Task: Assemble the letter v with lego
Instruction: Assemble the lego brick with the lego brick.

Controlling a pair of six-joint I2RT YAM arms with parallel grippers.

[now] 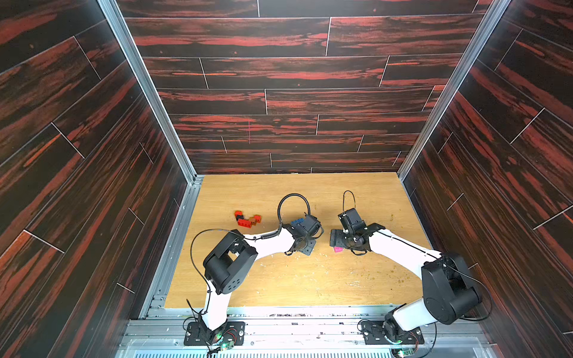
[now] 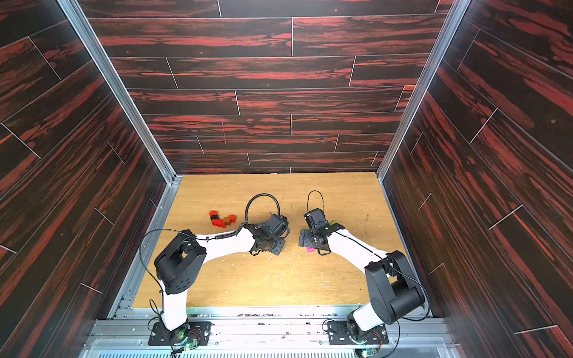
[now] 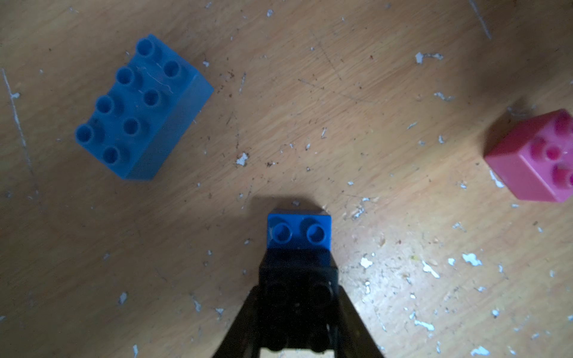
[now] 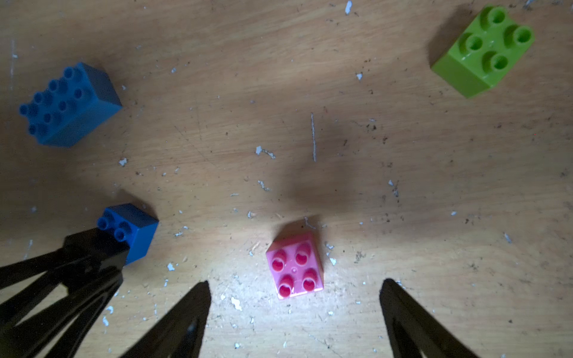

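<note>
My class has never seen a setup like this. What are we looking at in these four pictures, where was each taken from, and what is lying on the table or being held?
Two robot arms, the left arm and the right arm, reach over a wooden table. Two pictures look down from overhead and are nearly identical; the other two come from a camera on each arm's wrist. The left end effector is shut on a small dark blue brick. The right end effector is open, and a pink brick lies ungripped between its fingers. Loose on the table are a long blue brick, a green brick and a cluster of red and orange bricks.
</note>
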